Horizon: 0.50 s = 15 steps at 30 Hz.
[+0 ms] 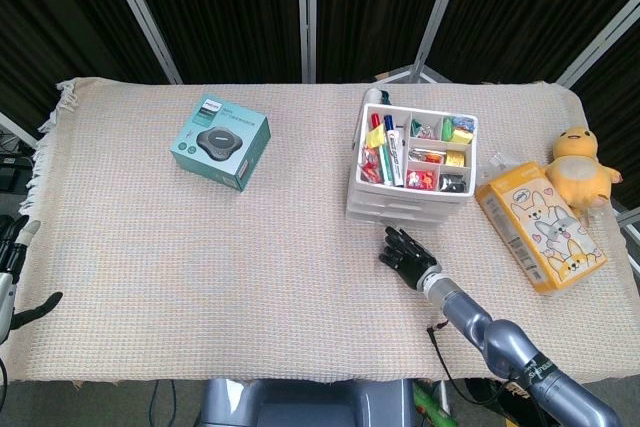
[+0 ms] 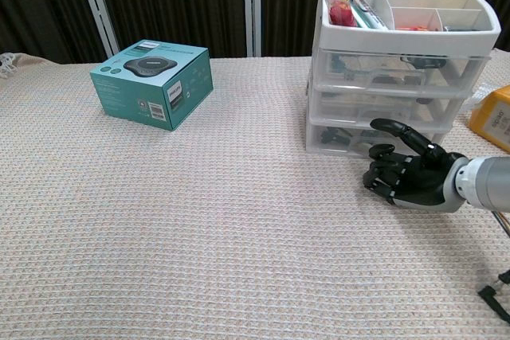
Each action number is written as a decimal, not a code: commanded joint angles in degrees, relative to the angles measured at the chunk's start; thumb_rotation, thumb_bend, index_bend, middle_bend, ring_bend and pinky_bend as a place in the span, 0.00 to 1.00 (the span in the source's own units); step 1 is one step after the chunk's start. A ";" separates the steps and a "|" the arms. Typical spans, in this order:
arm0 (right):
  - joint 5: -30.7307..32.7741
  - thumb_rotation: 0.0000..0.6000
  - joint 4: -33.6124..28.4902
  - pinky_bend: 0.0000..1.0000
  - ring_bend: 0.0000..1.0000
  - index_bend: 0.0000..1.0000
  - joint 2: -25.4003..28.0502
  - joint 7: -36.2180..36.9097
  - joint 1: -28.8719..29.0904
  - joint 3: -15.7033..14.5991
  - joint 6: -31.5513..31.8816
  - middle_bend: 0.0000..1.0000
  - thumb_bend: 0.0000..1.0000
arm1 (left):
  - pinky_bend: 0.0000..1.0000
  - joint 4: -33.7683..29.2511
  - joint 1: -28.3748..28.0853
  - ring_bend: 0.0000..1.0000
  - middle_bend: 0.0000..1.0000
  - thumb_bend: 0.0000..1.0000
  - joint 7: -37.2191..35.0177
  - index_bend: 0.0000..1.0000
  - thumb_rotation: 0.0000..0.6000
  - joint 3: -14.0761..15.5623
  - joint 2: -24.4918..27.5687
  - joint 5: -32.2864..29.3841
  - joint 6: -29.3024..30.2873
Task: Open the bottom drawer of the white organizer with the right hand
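The white organizer (image 1: pixel 410 179) (image 2: pixel 396 69) stands right of the table's middle, its top tray full of pens and small items. Its bottom drawer (image 2: pixel 351 138) is closed. My right hand (image 1: pixel 405 252) (image 2: pixel 406 177), black, lies low over the cloth just in front of that drawer, fingers half curled and pointing at the drawer front. It holds nothing; the chest view shows the fingertips right at the drawer face, and I cannot tell whether they touch it. My left hand (image 1: pixel 12 277) hangs at the table's left edge, fingers apart and empty.
A teal box (image 1: pixel 220 145) (image 2: pixel 151 81) sits at the back left. An orange carton (image 1: pixel 538 225) lies right of the organizer, with a yellow plush duck (image 1: pixel 580 165) behind it. A woven cloth (image 1: pixel 200 267) covers the table.
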 commanded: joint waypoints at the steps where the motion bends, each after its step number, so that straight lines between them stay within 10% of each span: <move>1: -0.41 1.00 0.17 0.70 0.86 0.28 -0.70 -0.07 -0.34 0.77 -0.63 0.81 0.20 | 0.00 0.07 -0.04 0.00 0.00 0.16 -0.04 0.00 1.00 -0.01 0.00 -0.10 -0.12; 15: -0.28 1.00 0.31 0.70 0.86 0.35 -1.44 -0.18 -0.77 0.91 -2.45 0.81 0.20 | 0.00 0.16 -0.19 0.00 0.00 0.16 -0.54 0.00 1.00 0.07 0.14 -0.14 -0.41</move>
